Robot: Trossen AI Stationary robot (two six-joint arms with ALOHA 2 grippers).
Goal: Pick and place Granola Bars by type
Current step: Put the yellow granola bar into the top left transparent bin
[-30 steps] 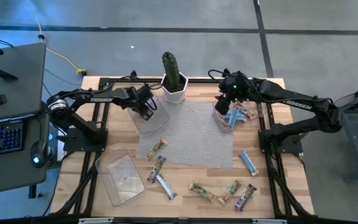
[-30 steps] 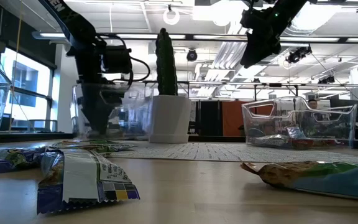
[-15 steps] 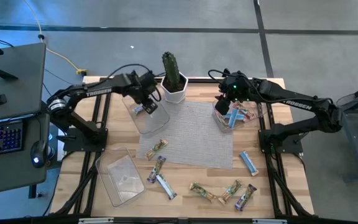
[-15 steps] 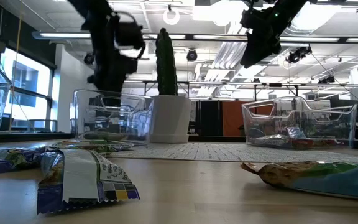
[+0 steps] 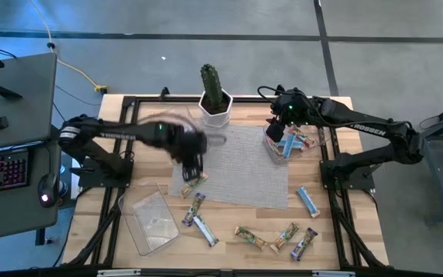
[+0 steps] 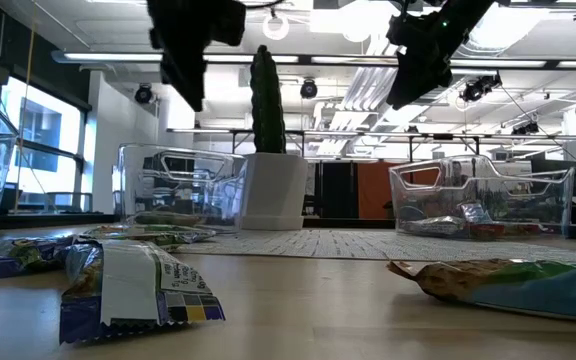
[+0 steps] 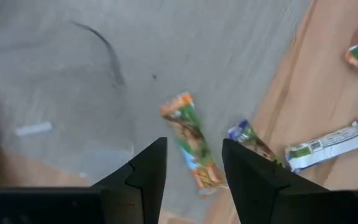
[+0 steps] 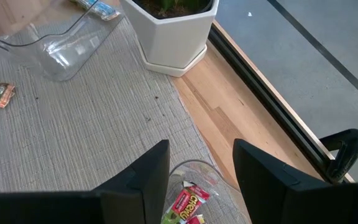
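Observation:
Several wrapped granola bars lie flat on the table. A tan-and-green bar (image 5: 194, 183) lies on the grey mat (image 5: 244, 165), and it also shows in the left wrist view (image 7: 191, 149). My left gripper (image 5: 193, 160) hangs open and empty above this bar, its fingers (image 7: 146, 169) on either side of it in the left wrist view. My right gripper (image 5: 283, 127) is open and empty, high above the right clear tub (image 5: 271, 150), which holds a few bars. A blue-and-white bar (image 8: 97, 6) lies in the far-left clear tub (image 8: 61, 43).
A potted cactus (image 5: 214, 96) stands at the mat's far edge. A third clear tub (image 5: 148, 219) sits near the front left. More bars lie near the front edge (image 5: 204, 229) (image 5: 251, 237) (image 5: 304, 243), and a blue one (image 5: 308, 200) lies at the right.
My left gripper has risen out of the far-left tub, then swung fast toward the table's near edge and a little right, over the mat, to above the tan-and-green bar. My right gripper has kept still.

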